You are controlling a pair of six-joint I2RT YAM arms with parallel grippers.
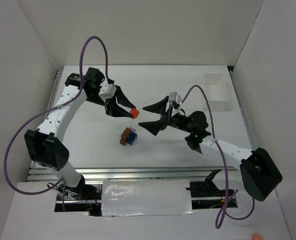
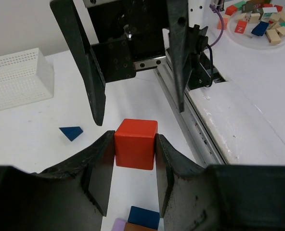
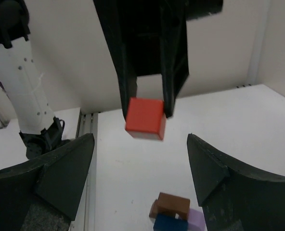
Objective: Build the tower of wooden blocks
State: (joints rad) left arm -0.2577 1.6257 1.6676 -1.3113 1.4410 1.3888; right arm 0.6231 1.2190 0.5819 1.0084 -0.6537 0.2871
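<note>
Red smooth-faced cube point(image 2: 135, 144) between the left gripper's point(image 1: 130, 111) black tapered fingers point(image 2: 98, 179)

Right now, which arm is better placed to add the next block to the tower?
Left. The left hand is shut on the red cube, held high above the table. The right hand is open and empty, so it would first need a block.
</note>
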